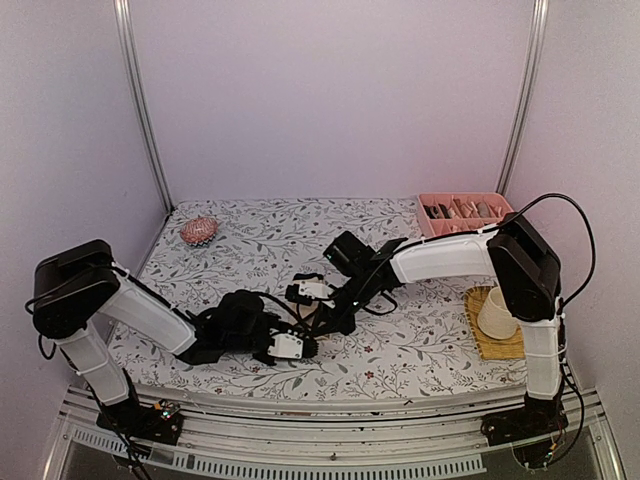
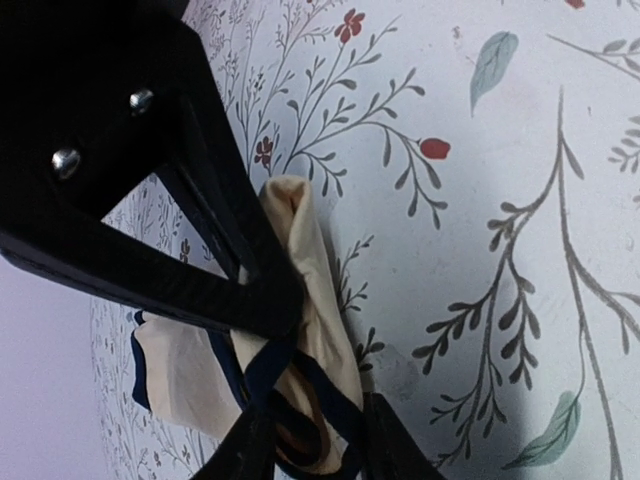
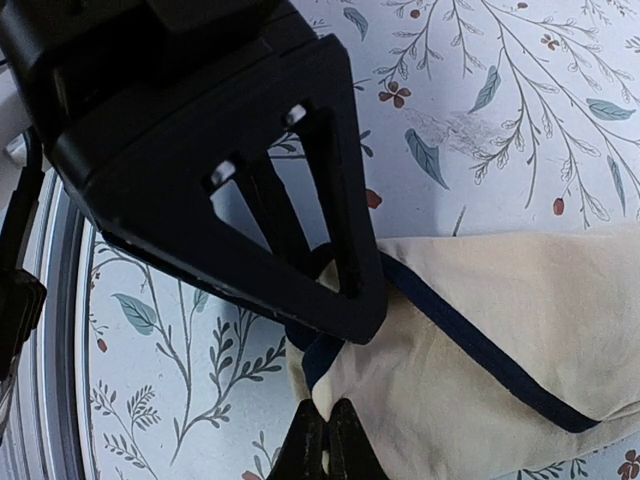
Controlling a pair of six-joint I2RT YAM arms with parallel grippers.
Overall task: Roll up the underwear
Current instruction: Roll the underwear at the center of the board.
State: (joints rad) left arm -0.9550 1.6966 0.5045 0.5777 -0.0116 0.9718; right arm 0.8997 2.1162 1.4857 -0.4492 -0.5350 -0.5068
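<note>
Right wrist view: my right gripper is clamped on the dark-edged corner of the beige underwear on the table — my left gripper straddles its bunched end; whether it grips, I can't tell.

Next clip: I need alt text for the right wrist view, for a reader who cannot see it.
The right gripper is shut on a corner of the beige underwear, the black left gripper filling the upper left. The cloth, edged in dark trim, lies on a floral tablecloth.
</note>
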